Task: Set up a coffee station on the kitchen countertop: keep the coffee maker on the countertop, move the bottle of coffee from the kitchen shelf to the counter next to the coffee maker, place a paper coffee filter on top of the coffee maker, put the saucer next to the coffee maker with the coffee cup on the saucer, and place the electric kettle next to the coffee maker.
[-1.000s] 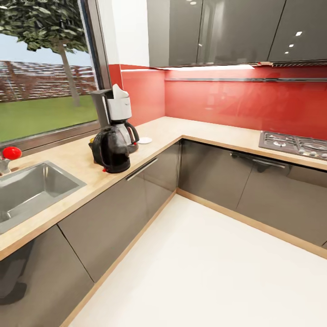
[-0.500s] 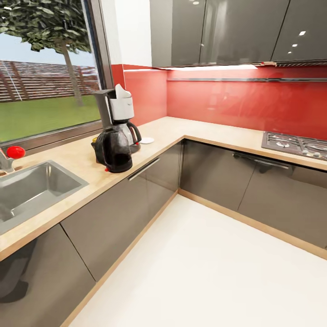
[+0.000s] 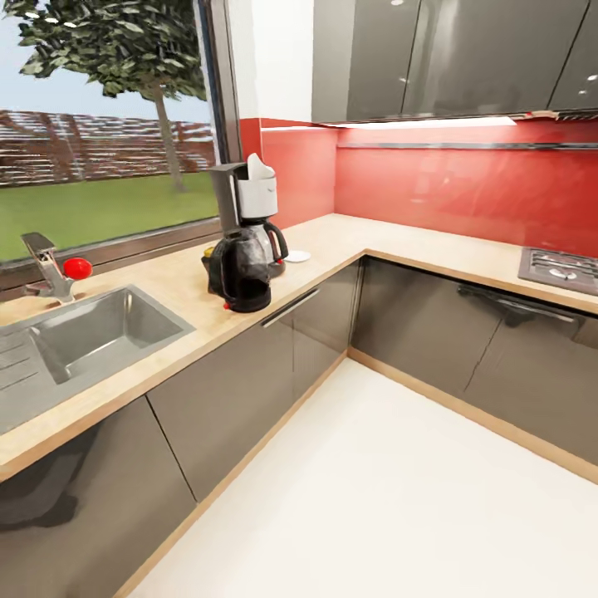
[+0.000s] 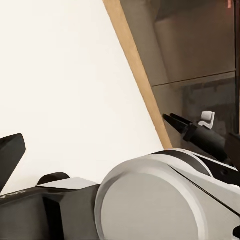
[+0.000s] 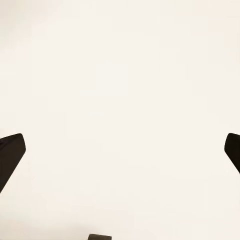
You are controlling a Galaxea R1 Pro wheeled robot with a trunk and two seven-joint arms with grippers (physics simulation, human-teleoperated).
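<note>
From the head camera I'm looking at the corner of a kitchen with a red back wall. The coffee maker [image 3: 249, 195] stands on the countertop [image 3: 166, 286] by the window [image 3: 100, 133], and a white paper filter [image 3: 259, 166] sits on top of it. The black kettle [image 3: 242, 272] stands right in front of the coffee maker, touching or very nearly touching it; I can't tell which. Just beyond them, toward the corner, a small white saucer [image 3: 296, 257] lies flat on the counter. I can't make out a cup on it from here. A yellowish thing peeks out behind the kettle, too hidden to name.

Further along the counter the steel sink [image 3: 100, 332] is set into the top, with its tap [image 3: 46, 266] and a red knob [image 3: 77, 268] behind it. The stove [image 3: 561, 267] sits on the other run of counter.

My right gripper [image 5: 120, 150] hangs over the pale floor [image 5: 120, 75], its two dark fingertips [image 5: 10, 157] spread wide at the frame edges with nothing between them. On the left wrist camera I see both fingertips [image 4: 9, 157], spread wide at the frame edges, the robot's body covering part of the view
</note>
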